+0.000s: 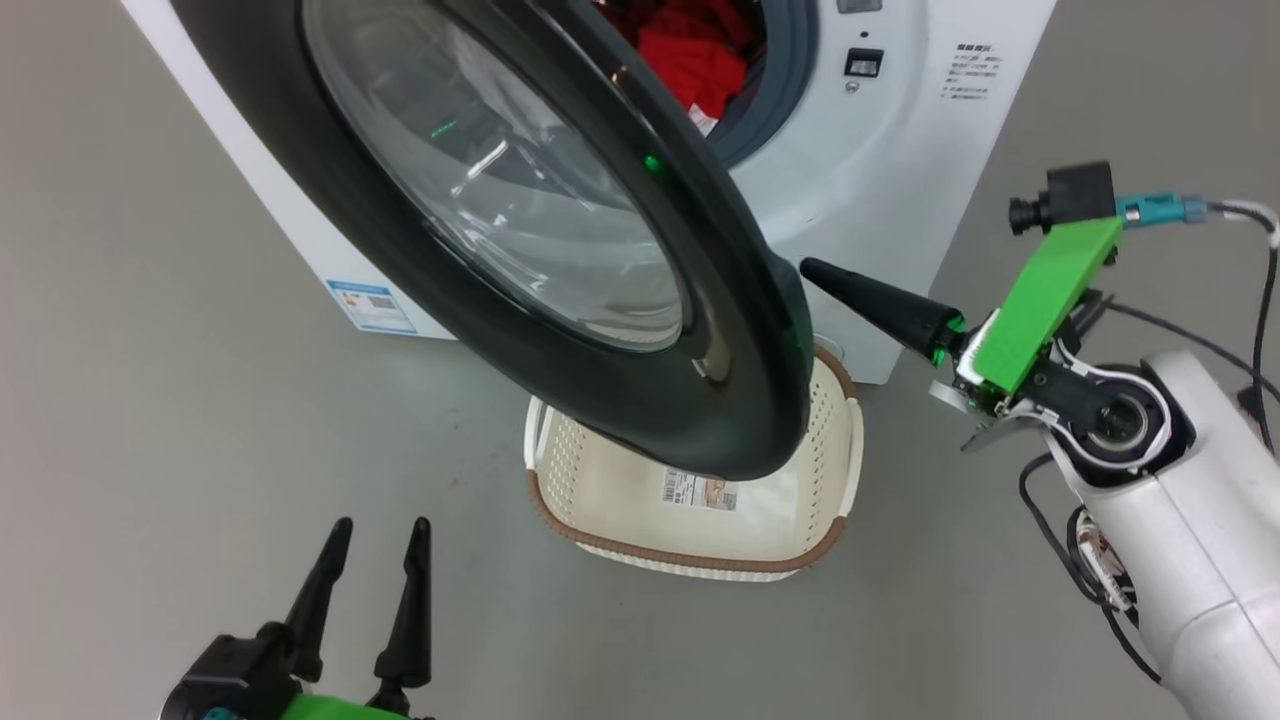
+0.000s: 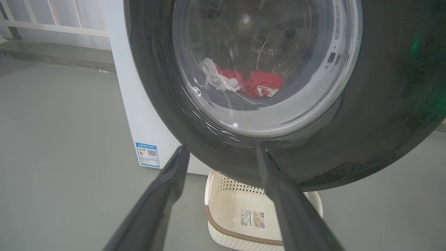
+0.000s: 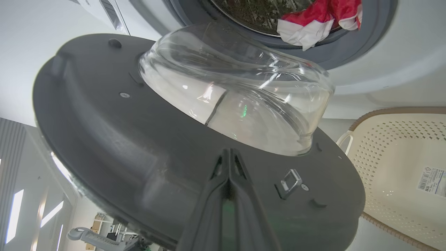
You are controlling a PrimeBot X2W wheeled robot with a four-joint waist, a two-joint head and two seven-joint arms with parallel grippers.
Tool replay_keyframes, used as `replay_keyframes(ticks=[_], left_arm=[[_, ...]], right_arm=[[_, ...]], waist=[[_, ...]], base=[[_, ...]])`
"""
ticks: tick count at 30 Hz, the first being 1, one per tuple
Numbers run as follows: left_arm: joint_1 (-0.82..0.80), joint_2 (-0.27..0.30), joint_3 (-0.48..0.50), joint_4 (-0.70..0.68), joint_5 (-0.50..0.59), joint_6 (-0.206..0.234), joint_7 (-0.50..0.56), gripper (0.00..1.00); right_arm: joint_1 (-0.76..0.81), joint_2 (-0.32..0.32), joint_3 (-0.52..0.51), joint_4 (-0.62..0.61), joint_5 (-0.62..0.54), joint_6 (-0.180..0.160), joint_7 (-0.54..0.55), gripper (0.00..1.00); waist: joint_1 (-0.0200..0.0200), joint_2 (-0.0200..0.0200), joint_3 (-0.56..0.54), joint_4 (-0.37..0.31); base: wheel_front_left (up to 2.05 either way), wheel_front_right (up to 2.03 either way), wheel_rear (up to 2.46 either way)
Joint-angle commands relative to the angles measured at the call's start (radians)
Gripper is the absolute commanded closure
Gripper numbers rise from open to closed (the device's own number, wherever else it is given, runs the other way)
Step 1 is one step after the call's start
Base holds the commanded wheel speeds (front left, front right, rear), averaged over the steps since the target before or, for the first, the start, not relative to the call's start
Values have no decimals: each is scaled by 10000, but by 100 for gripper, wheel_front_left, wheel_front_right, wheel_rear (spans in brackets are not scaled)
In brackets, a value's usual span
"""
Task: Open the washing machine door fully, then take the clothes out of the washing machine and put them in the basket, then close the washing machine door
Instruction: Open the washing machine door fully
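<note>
The washing machine door (image 1: 700, 400) stands partly open, its black rim hanging over the basket (image 1: 690, 562). Red and white clothes (image 1: 690, 50) lie in the drum of the white washing machine (image 1: 880, 150). My right gripper (image 1: 810, 268) is shut with nothing in it, its tip at the door's right edge. In the right wrist view this gripper (image 3: 228, 151) points at the door's inner face (image 3: 104, 122), just below the glass bowl (image 3: 237, 87); contact is unclear. My left gripper (image 1: 382, 525) is open and empty at the lower left. Its fingers (image 2: 222, 150) point at the door's outer rim (image 2: 383, 104).
A metal latch hook (image 3: 291, 179) juts from the door's inner face, right of my right fingertip. A blue label (image 2: 148, 154) marks the machine's lower side. Grey floor (image 1: 150, 450) spreads to the left. A white railing (image 2: 52, 21) stands behind. Cables (image 1: 1260, 320) trail off my right arm.
</note>
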Motion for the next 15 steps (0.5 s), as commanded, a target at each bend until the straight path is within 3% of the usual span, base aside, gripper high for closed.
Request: replay_keyframes(ticks=[1,3,5,11,12,13,14,15], left_arm=[[-20,154,389,-203,71,-39,-92,0],[35,154,444,-182,100,-64,-92,0],[85,154,513,-175,147,-85,-92,0],[206,154,757,-167,211,-152,-92,0],[222,154,796,-167,220,-167,-92,0],[233,154,829,-163,231,-180,-92,0],[251,154,868,-163,242,-192,-92,0],[268,154,905,-164,252,-203,-92,0]], right_arm=[[155,48,-30,-234,-74,50,-114,100],[378,38,-112,-229,-77,50,-324,100],[611,30,-227,-233,-33,50,-519,93],[1396,-68,-469,-337,76,50,-851,59],[1523,-81,-512,-362,86,50,-913,51],[1653,-97,-557,-382,91,50,-978,33],[1788,-108,-589,-395,94,50,-1031,6],[1923,-127,-621,-403,79,50,-1102,0]], waist=[[0,0,-88,-102],[0,0,-175,-194],[0,0,-237,-295],[0,0,-396,-606],[0,0,-414,-662],[0,0,-436,-707],[0,0,-463,-765],[0,0,-483,-817]], base=[[0,0,0],[0,0,0],[0,0,0],[0,0,0],[0,0,0],[0,0,0],[0,0,0],[0,0,0]])
